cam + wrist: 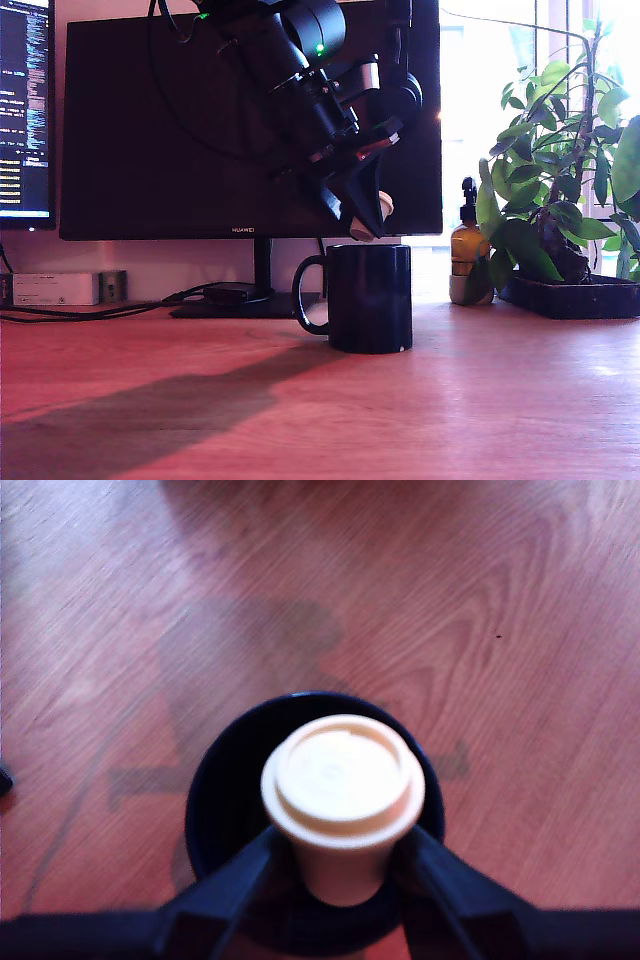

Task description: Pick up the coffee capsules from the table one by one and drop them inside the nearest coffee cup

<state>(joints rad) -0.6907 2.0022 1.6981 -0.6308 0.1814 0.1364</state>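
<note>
Tool (340,855) grips capsule (343,785), over mug (368,297) (wrist)

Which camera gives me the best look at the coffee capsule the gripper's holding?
The wrist view. The coffee capsule fills the middle of the picture, flat rim facing the camera, pinched between the two fingers over the black mug. The exterior view shows only a small part of it below the gripper.

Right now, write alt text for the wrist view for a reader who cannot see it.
The tool grips a cream-white coffee capsule by its narrow end, flat rim facing the camera, directly over the open mouth of a dark mug. The mug stands on a reddish-brown wood-grain table that fills the rest of the frame.
</note>
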